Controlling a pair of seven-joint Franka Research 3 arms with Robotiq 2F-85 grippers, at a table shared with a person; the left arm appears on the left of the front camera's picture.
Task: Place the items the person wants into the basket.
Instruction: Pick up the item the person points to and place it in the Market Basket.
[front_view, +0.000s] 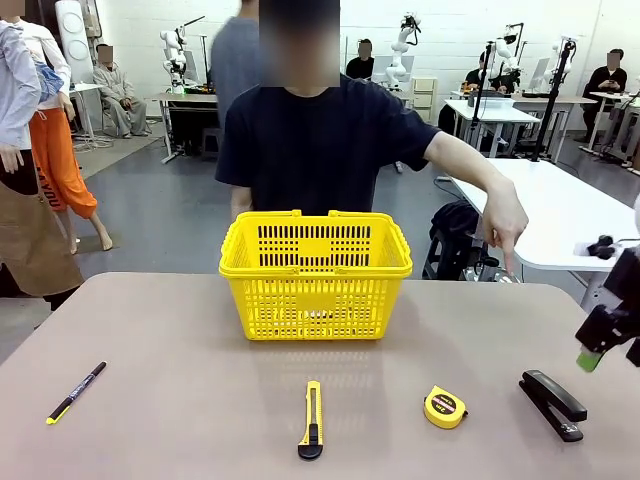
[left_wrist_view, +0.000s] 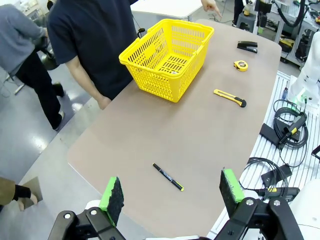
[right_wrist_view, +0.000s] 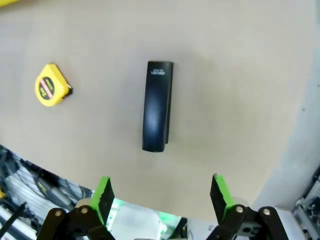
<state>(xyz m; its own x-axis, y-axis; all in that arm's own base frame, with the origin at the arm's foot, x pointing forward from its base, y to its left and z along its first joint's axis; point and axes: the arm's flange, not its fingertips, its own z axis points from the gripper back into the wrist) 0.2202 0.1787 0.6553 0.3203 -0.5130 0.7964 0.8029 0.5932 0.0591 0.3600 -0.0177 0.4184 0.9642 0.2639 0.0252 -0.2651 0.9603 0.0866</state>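
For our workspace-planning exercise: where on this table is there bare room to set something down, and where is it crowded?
Bare: the wide stretch between pen and utility knife, and the table left of the basket. Crowded: the right side, with tape measure, stapler, the open right gripper above it, and the person's pointing hand.

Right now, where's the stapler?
Front view: the stapler lies at the near right corner of the table, just right of the tape measure, apart from it. The open right gripper hovers above it, not touching.
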